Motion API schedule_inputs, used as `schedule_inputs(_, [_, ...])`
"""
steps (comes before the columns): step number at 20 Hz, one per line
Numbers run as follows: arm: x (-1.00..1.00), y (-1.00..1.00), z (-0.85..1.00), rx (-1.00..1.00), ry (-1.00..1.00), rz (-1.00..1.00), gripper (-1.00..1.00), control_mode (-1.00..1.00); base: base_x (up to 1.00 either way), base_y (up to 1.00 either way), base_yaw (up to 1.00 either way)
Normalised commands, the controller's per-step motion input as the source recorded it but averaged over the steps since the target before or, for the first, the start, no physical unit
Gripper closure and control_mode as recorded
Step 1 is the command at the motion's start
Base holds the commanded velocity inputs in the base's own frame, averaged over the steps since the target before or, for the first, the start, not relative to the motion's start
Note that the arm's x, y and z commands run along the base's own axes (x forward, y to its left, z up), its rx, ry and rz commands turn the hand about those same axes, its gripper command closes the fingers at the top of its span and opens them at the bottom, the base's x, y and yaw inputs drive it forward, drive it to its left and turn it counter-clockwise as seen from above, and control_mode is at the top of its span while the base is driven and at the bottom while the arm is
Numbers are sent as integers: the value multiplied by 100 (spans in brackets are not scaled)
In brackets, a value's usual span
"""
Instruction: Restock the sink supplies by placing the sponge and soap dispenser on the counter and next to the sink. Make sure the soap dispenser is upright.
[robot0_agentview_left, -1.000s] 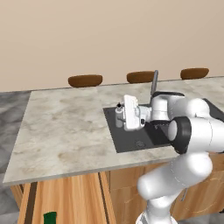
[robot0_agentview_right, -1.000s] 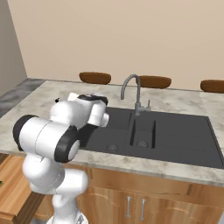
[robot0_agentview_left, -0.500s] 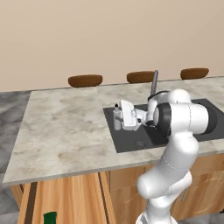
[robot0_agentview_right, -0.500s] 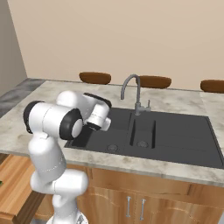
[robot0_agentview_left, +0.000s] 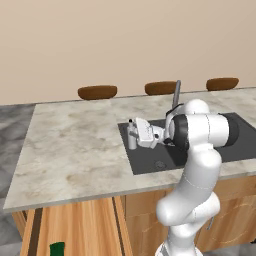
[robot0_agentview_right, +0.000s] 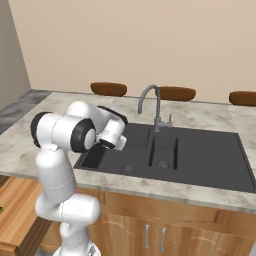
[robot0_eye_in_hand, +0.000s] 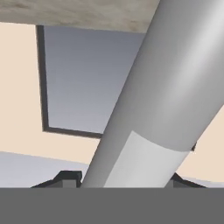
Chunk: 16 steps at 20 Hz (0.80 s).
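Arm swung leftward; gripper (robot0_agentview_left: 133, 134) clamps soap dispenser (robot0_agentview_left: 132, 135), upright over sink (robot0_agentview_left: 150, 161)

From my seat the two base views were evenly and brightly lit, with soft, diffuse light and no single source I could place. Shadows were faint: only a mild darkening under the counter (robot0_agentview_left: 75, 145) lip and on the underside of the arm. The sink (robot0_agentview_right: 190, 155) read as flat dark grey with no glare, and the faucet (robot0_agentview_right: 152, 107) carried just a weak sheen. Both pictures were a little soft and low in detail, with blocky edges on the marble pattern. I saw no bending at the borders. The hand view was crowded by a close grey cylinder with smooth shading, brighter toward its right side.
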Motion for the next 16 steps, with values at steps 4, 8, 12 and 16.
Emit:
schedule_inputs(4, [0,0,-13,0,4,0,100,-100,0,0,0])
schedule_inputs(8, [-11,0,0,0,0,0,100,-100,0,0,0])
schedule_inputs(12, [0,0,-17,0,3,0,100,-100,0,0,0])
schedule_inputs(16, [0,0,-36,0,8,0,100,-100,0,0,0])
